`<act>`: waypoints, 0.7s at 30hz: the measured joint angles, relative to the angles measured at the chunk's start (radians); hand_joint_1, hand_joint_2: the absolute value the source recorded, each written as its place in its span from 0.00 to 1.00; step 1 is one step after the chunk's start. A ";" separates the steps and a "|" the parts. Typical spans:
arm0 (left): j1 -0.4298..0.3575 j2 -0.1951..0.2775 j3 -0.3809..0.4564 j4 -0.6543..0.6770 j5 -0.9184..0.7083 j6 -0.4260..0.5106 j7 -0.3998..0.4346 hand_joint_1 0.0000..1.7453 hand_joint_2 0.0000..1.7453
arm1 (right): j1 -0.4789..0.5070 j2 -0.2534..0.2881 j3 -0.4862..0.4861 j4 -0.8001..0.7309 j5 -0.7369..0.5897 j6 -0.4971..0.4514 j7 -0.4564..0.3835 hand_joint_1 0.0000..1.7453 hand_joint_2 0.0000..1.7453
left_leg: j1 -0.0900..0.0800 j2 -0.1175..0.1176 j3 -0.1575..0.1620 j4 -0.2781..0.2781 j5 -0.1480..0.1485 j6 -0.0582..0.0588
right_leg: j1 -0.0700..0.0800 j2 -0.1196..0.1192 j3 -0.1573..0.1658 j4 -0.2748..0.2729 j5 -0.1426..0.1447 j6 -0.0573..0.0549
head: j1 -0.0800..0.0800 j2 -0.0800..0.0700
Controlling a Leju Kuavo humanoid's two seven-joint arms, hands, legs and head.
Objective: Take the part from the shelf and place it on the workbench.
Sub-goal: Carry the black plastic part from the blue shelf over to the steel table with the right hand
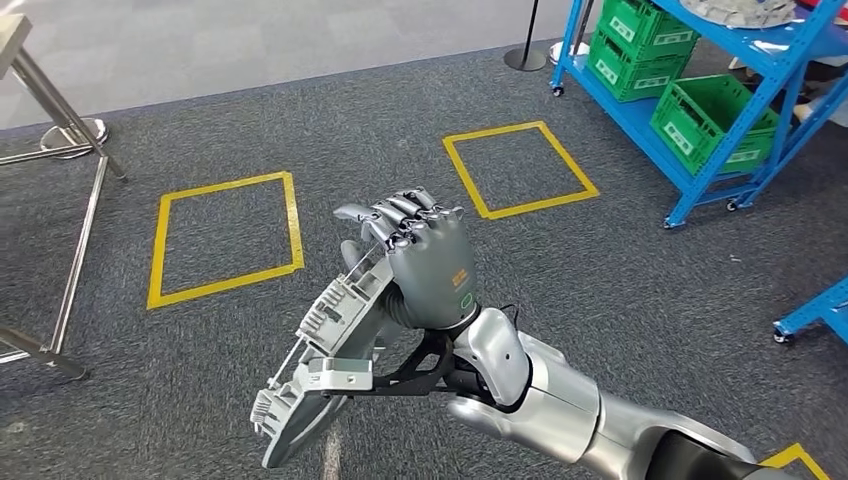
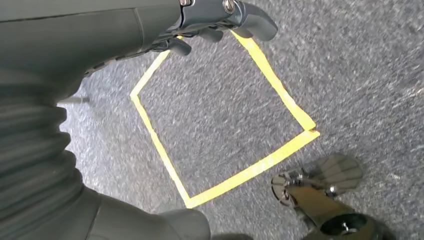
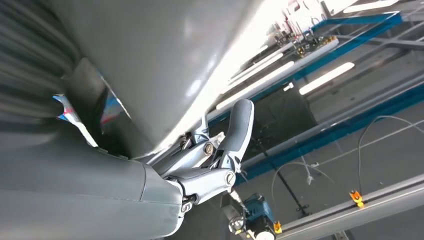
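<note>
Currently my right robot hand [image 1: 428,262] is raised in the middle of the head view, fingers curled tight around the part [image 1: 320,350], a grey ribbed metal piece. It hangs from the grip toward 7 o'clock, tilted, above the grey carpet [image 1: 640,290]. In the right wrist view the part's pale face lies right against the fingers [image 3: 239,131]. My left robot hand [image 2: 210,20] hangs over the carpet; fingers open, nothing in them. Two yellow tape squares mark the floor, one at 10 o'clock [image 1: 226,240], one at 1 o'clock [image 1: 520,168]. Blue shelf [image 1: 700,150] with green crates [image 1: 712,122] stands at 2 o'clock, well apart from the part.
</note>
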State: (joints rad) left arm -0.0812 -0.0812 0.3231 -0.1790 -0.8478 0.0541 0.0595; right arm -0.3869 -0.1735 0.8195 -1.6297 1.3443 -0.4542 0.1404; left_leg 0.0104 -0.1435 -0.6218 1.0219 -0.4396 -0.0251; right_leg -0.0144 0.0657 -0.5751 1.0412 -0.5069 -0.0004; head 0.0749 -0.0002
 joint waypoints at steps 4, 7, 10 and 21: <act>0.008 0.001 0.000 0.000 0.001 0.000 -0.003 0.00 1.00 | -0.001 0.002 -0.003 -0.001 0.003 -0.001 0.000 1.00 1.00 | -0.002 0.058 -0.038 0.063 -0.038 -0.018 | -0.003 -0.052 0.008 -0.015 0.014 -0.030 | -0.005 0.000; 0.005 -0.001 0.000 0.000 0.002 0.000 -0.006 0.00 1.00 | 0.003 0.001 -0.005 -0.002 0.003 -0.001 0.000 1.00 1.00 | -0.003 0.131 -0.127 0.255 -0.129 -0.023 | 0.005 -0.096 0.008 -0.016 0.011 -0.038 | -0.009 0.000; 0.007 0.000 0.000 0.000 0.002 0.000 -0.006 0.00 1.00 | 0.004 0.001 -0.005 -0.002 0.003 -0.001 0.000 1.00 1.00 | -0.004 0.147 -0.097 0.217 -0.093 -0.021 | 0.008 -0.137 0.011 -0.015 0.006 -0.039 | -0.009 0.000; -0.006 -0.002 0.000 -0.001 -0.013 -0.003 -0.006 0.00 1.00 | 0.009 0.004 -0.011 -0.017 0.040 0.005 0.021 1.00 1.00 | -0.004 0.147 0.023 -0.013 0.000 0.037 | 0.004 -0.081 -0.045 0.163 -0.113 0.019 | 0.001 0.000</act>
State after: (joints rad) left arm -0.0876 -0.0830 0.3231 -0.1804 -0.8613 0.0509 0.0538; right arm -0.3775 -0.1695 0.8083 -1.6463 1.3845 -0.4489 0.1618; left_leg 0.0063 0.0034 -0.5983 1.0090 -0.4400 0.0120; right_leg -0.0109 -0.0154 -0.6198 1.2037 -0.6197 0.0183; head 0.0757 -0.0001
